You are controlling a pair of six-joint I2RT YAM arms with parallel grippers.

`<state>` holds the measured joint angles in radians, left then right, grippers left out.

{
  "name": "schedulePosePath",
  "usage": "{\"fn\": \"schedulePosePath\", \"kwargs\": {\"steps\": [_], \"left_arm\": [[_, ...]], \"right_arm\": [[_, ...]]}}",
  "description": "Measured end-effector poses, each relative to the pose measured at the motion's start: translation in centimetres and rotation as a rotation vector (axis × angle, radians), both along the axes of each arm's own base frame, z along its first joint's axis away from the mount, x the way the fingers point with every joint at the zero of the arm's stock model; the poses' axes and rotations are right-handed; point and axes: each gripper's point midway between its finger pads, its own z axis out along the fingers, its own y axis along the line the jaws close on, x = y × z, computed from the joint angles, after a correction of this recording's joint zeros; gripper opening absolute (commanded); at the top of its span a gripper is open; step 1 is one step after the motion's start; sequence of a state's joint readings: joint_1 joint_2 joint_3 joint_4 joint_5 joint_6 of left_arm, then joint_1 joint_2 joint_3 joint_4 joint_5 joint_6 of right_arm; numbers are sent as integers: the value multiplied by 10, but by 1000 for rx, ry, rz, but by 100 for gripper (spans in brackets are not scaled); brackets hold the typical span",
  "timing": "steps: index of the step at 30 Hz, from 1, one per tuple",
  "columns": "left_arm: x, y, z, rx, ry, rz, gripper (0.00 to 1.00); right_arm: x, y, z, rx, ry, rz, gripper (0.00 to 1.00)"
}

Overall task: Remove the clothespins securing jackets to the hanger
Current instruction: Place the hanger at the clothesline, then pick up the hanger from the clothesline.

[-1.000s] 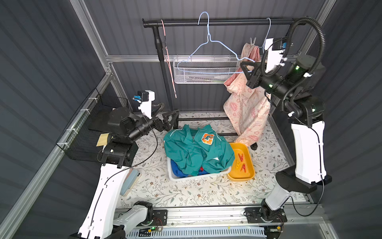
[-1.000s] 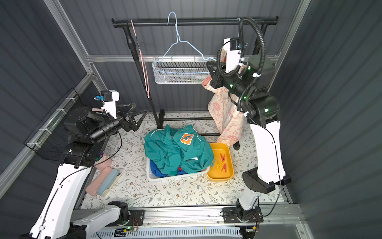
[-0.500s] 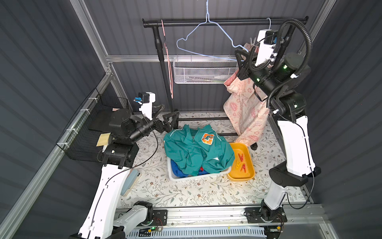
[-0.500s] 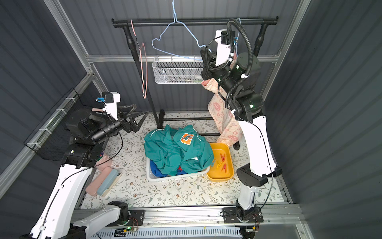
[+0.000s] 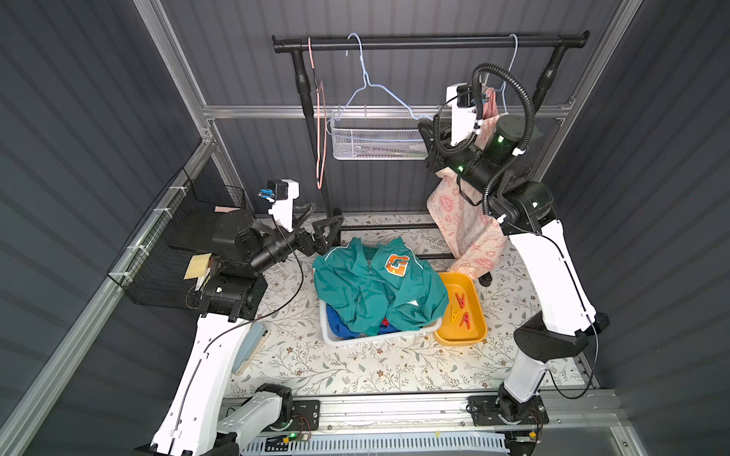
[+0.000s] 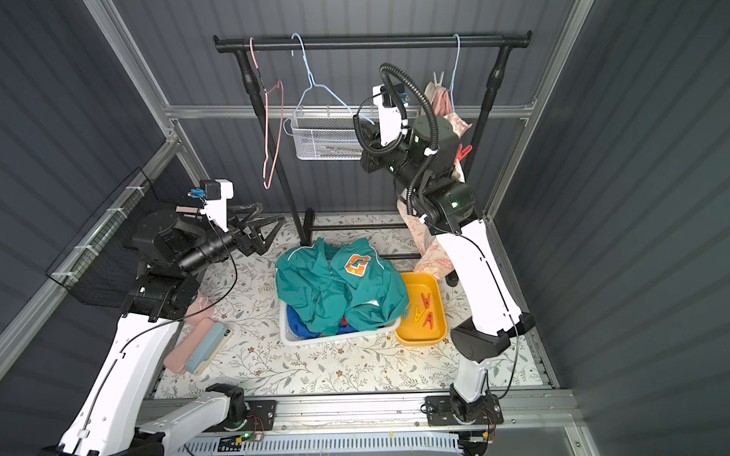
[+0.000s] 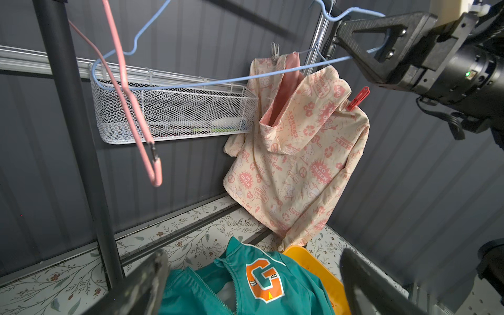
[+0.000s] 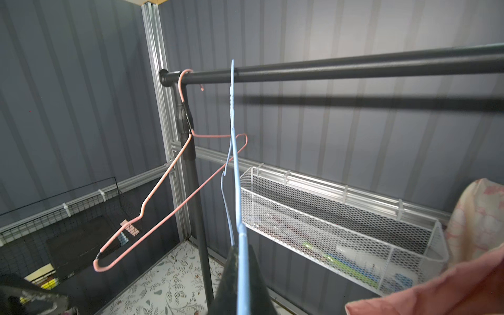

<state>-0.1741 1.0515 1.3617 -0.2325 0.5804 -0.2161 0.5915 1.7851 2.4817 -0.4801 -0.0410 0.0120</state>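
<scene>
The cream jacket (image 7: 297, 152) hangs at the rod's right end on a blue hanger (image 5: 512, 59). A whitish clothespin (image 7: 275, 51) and a red clothespin (image 7: 358, 98) pin it there. My right gripper (image 8: 242, 261) is shut on the lower wire of an empty blue hanger (image 5: 379, 89), whose hook rests on the rod. In a top view this gripper (image 5: 423, 128) is left of the cream jacket. The teal jacket (image 5: 367, 292) lies over a blue jacket (image 5: 337, 325) in the white basket (image 5: 328, 335). My left gripper (image 5: 322, 221) is open above the floor, holding nothing.
A yellow tray (image 5: 480, 316) beside the basket holds several loose clothespins (image 5: 460, 302). An empty pink hanger (image 5: 322, 130) hangs at the rod's left end. A white mesh basket (image 5: 375, 138) is fixed to the back wall, and a black wire basket (image 5: 170, 244) to the left wall.
My right gripper carried the empty blue hanger up and to the left, then came down. The hanger's hook now rests on the rod further left. The left arm has barely moved.
</scene>
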Motion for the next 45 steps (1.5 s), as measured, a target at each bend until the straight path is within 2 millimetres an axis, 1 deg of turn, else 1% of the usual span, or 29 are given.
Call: {"fn": "schedulePosePath", "kwargs": {"steps": [4,6,8,10,12,13,14,16,19,21,22,24,26,28,30,33,37,39,42,43,45], "left_arm": [[0,0,0,0,0,0,99],[0,0,0,0,0,0,99],[0,0,0,0,0,-1,99],[-2,0,-2,0,2,-3,99],[-4,-1,-7,1,11,-8,99],[-5,-2,-11,2,17,-10,99],[-6,-2,-15,3,26,-11,99],[-6,-4,-25,5,46,-16,99],[0,-5,-46,13,92,-16,99],[5,-6,-60,20,127,-19,99],[7,-7,-66,23,141,-23,99],[11,-10,-77,28,170,-31,99],[13,-12,-83,31,184,-40,99],[14,-15,-85,34,189,-49,99],[12,-19,-85,37,187,-60,99],[11,-21,-85,44,181,-67,99],[11,-20,-84,49,173,-60,99],[10,-19,-83,50,168,-57,99],[9,-19,-81,53,160,-58,99],[8,-20,-81,54,157,-60,99],[7,-20,-80,54,154,-61,99]], "right_arm": [[-5,4,0,-16,-11,6,62],[-7,1,2,-2,-6,-2,77],[-10,-5,4,-9,-6,-13,82],[-16,-15,7,-11,-4,-29,85],[-25,-33,11,-8,2,-66,89],[-30,-42,12,-8,4,-87,89],[-35,-56,13,-6,8,-121,90],[-47,-88,15,6,24,-210,90],[-65,-145,14,48,58,-360,92],[-78,-186,0,75,98,-474,94],[-83,-201,-8,83,117,-517,95],[-91,-227,-27,100,166,-590,96],[-94,-242,-44,108,206,-632,96],[-89,-249,-59,111,248,-652,94],[-75,-249,-71,110,290,-649,92],[-46,-241,-87,104,348,-620,91],[-7,-230,-116,80,433,-593,88],[8,-228,-126,69,461,-595,83],[22,-229,-131,64,474,-603,77],[25,-229,-131,65,475,-601,73],[31,-229,-129,64,470,-599,60]]}}
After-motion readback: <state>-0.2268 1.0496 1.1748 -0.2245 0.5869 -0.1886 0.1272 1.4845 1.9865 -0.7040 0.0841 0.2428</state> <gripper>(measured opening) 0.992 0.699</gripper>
